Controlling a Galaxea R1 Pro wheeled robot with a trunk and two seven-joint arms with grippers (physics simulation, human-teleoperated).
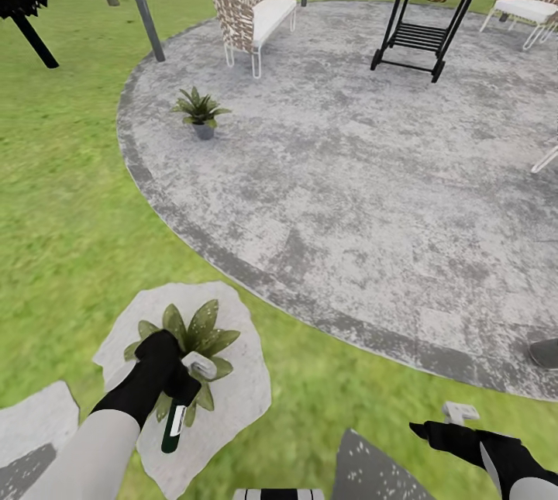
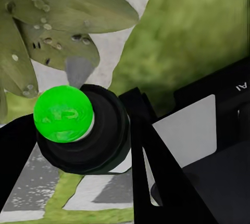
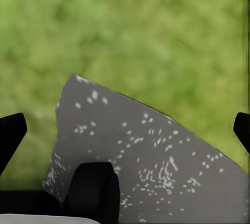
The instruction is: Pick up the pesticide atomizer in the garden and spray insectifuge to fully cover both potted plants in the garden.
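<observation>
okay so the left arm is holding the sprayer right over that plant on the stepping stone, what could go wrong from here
1. The left gripper holds the pesticide atomizer very close over the near potted plant; dipping lower could crush its leaves or tip it.
2. Droplets speckle some leaves in the left wrist view; coverage may be patchy.
3. The far potted plant on the patio looks out of reach.

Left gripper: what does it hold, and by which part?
The left gripper holds the pesticide atomizer by its upper part near the white head; the dark lower part hangs free.

The green lawn carries pale stepping stones; one potted plant stands on a stone. The round grey patio holds the second potted plant, wicker chairs and a black stand
</observation>
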